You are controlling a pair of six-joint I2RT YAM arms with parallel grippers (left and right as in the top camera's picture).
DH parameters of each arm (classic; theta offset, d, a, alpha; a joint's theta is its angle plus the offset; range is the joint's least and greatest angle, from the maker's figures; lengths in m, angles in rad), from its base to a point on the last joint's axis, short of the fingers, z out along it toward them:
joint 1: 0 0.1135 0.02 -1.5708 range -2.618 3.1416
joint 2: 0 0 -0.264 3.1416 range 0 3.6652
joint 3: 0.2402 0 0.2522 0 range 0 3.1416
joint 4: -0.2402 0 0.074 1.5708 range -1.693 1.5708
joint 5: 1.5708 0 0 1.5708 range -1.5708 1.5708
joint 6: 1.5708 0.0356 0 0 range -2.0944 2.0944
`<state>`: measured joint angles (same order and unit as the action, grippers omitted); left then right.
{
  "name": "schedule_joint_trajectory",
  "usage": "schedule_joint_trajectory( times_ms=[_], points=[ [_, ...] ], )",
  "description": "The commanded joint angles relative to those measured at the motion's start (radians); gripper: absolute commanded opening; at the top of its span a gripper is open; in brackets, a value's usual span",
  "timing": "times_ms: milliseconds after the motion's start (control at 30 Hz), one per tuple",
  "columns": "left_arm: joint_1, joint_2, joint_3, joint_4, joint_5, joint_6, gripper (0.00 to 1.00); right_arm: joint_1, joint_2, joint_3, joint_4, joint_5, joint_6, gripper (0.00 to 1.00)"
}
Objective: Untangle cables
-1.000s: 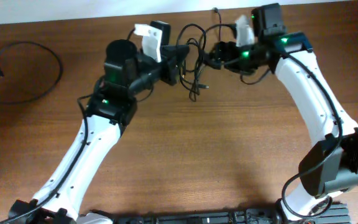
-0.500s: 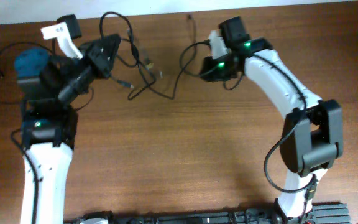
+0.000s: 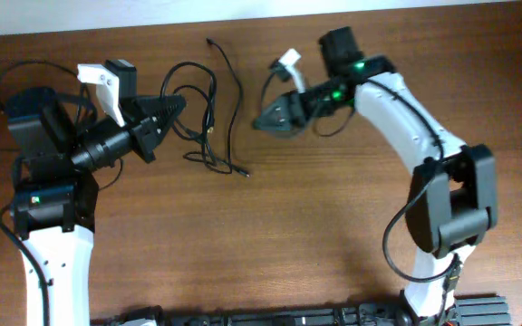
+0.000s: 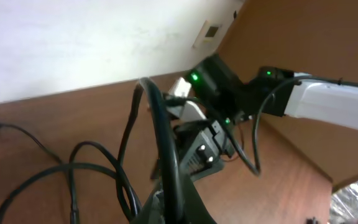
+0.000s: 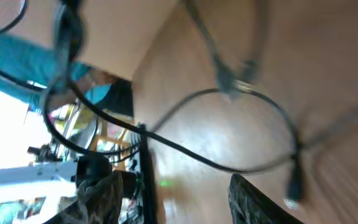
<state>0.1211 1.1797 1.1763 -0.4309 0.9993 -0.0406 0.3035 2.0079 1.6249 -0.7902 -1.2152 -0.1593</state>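
The cables (image 3: 208, 118) hang from the left pincer over the brown counter (image 3: 288, 235), in the far middle part of it, between the two arms. They make some loose loops that cross each other. One thin strand goes up toward the far edge of the counter, and another goes down to a small plug end (image 3: 246, 172) which hangs above the wood. The left pincer (image 3: 172, 107) points to the right and its jaws are pressed together on the left side of the cables. In the left wrist view a black cord (image 4: 160, 124) rises straight out of the closed tips, and more loops hang to the left of it. The right pincer (image 3: 259, 122) points to the left and stays just beside the right side of the cables. In the right wrist view its two fingers (image 5: 101, 193) stand apart with a clear gap, and nothing is between them. A loop of cord (image 5: 229, 99) hangs in the air beyond the tips, not touching them as far as I can see.
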Motion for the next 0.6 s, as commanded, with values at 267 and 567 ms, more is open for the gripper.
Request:
schedule_joint_trajectory(
  times_ms=[267,567],
  points=[
    [-0.023,-0.013,0.003,-0.08,0.109,0.091,0.0,0.203,0.004,0.002,0.651,0.639,0.537,0.56],
    [-0.037,-0.013,0.003,-0.147,0.262,0.103,0.0,-0.102,0.004,0.002,0.569,0.939,0.673,0.61]
  ],
)
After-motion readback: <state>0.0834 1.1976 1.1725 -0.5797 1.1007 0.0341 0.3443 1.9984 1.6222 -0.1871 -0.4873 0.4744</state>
